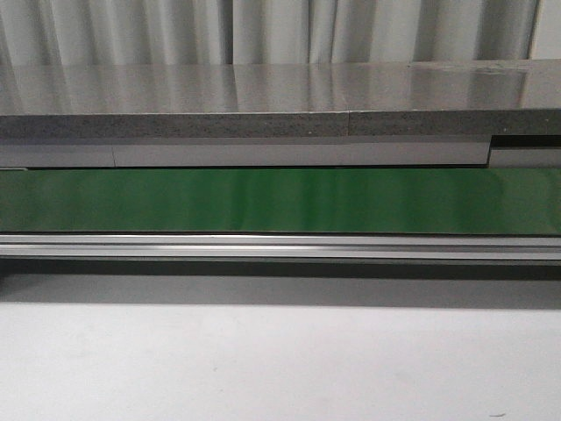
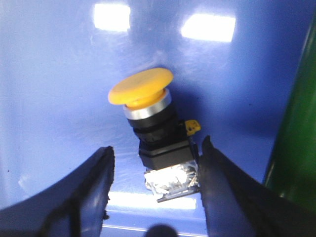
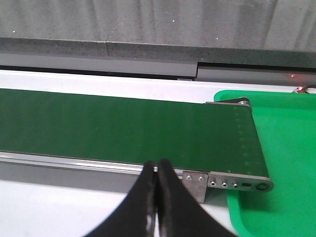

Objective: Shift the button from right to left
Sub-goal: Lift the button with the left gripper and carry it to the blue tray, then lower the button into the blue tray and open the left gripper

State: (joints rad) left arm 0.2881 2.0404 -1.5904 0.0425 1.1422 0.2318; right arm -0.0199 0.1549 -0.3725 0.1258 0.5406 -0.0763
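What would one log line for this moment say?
left tool: open around button in blue bin | right tool: shut, empty, above conveyor belt

Neither arm shows in the front view, and the green belt (image 1: 280, 201) runs off both side edges there. In the left wrist view the button (image 2: 153, 126) is blurred; the pale block under its black body can be made out, and the left pincer (image 2: 155, 190) is cut by the lower edge. Beside the belt's end, the green tray (image 3: 286, 163) is cropped.

Glossy blue plastic bin (image 2: 59, 89), matt yellow button (image 2: 148, 118) cap with shiny metal collar, smooth green belt (image 3: 123, 128)
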